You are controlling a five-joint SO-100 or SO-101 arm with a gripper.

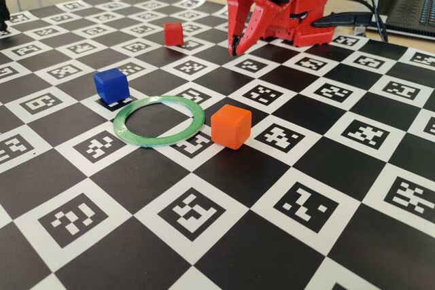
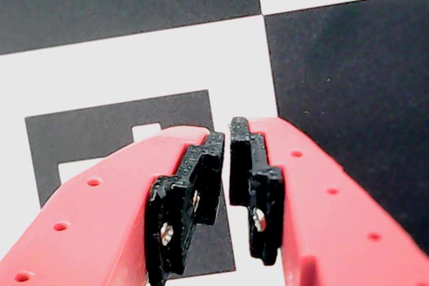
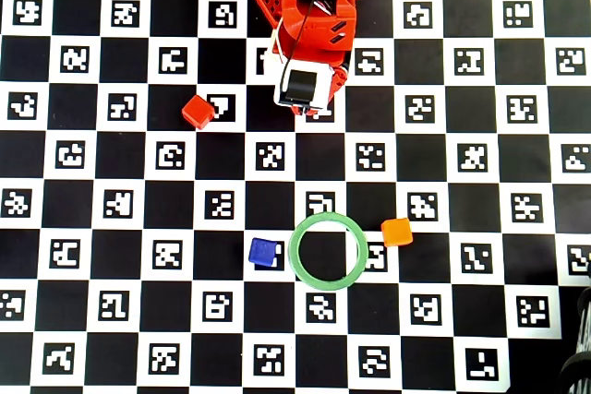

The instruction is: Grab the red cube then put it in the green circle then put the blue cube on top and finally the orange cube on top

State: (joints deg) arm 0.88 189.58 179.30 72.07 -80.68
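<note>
Three cubes are sitting on the checkered marker board [image 3: 92, 228], and none of them is lying inside the green circle [image 3: 328, 251], whose hollow centre is showing only board. Taking that ring as the landmark in the overhead view: the blue cube [image 3: 264, 252] is resting just beside its left edge, close but not clearly touching; the orange cube [image 3: 397, 232] is sitting just off its upper right edge, with a small gap; the red cube [image 3: 198, 111] is lying well apart, up and to the left of the ring, alone on the board.

From the fixed view the same layout is showing, with the blue cube [image 1: 111, 85] at the ring's [image 1: 159, 121] left, the orange cube [image 1: 230, 126] at its right, and the red cube [image 1: 173, 33] far behind it.

The gripper [image 1: 234, 49] is hanging at the far side of the board, well away from the ring and near the arm's red base [image 1: 306, 11], pointing down toward the squares and to the right of the red cube. In the wrist view the gripper [image 2: 226, 140] is holding nothing: its black fingertips [image 2: 204, 165] are standing nearly together with only a thin slit between them, over a white square with a black marker.
</note>
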